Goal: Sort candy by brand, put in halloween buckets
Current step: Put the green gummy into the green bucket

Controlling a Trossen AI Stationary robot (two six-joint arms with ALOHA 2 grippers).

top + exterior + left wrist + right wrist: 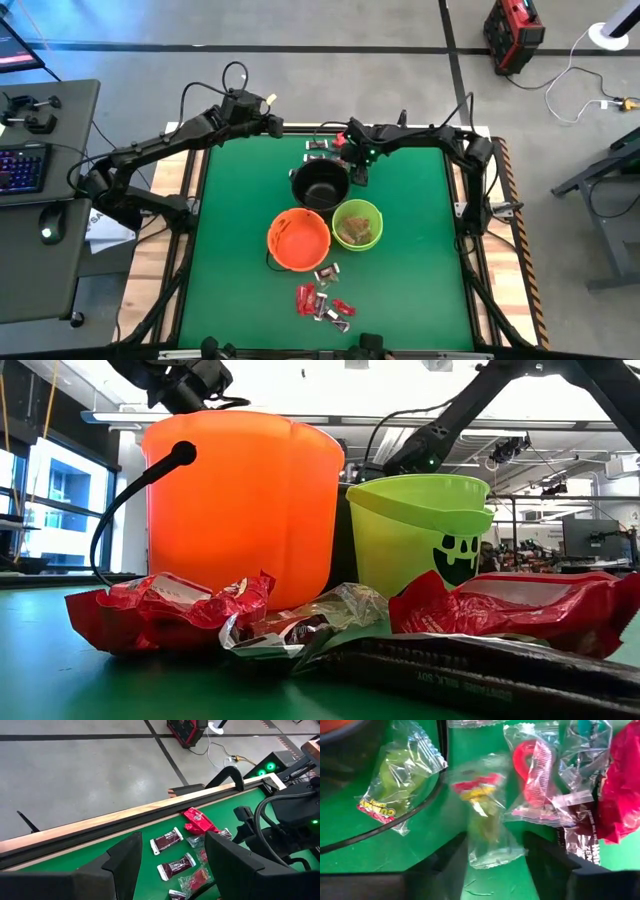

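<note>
Three buckets stand mid-table: black (pixel 320 185), orange (pixel 298 240) and lime green (pixel 357 223), the green one with pale candy inside. Candy lies in a pile by the far edge (pixel 320 150) and another by the near edge (pixel 325 300). My right gripper (pixel 358 172) (pixel 495 865) is low over the far pile beside the black bucket. Its fingers are apart on either side of a clear-wrapped greenish candy (pixel 485 820). My left gripper (pixel 278 127) (pixel 172 870) hangs open above the table's far left, holding nothing. My right gripper comes steeply from above. The lower end (pixel 492 855) of the clear wrapper fills the gap between its two fingers. Whether the fingers touch it, I cannot tell. The candy lies on the green mat.
Around that candy lie a red ring sweet (pixel 532 775), a red wrapper (pixel 620 785), a dark brown bar (pixel 582 840) and another greenish candy (pixel 395 780). The black bucket's thin handle (pixel 395 827) curves across the mat. A wooden rail (pixel 125 815) borders the far edge.
</note>
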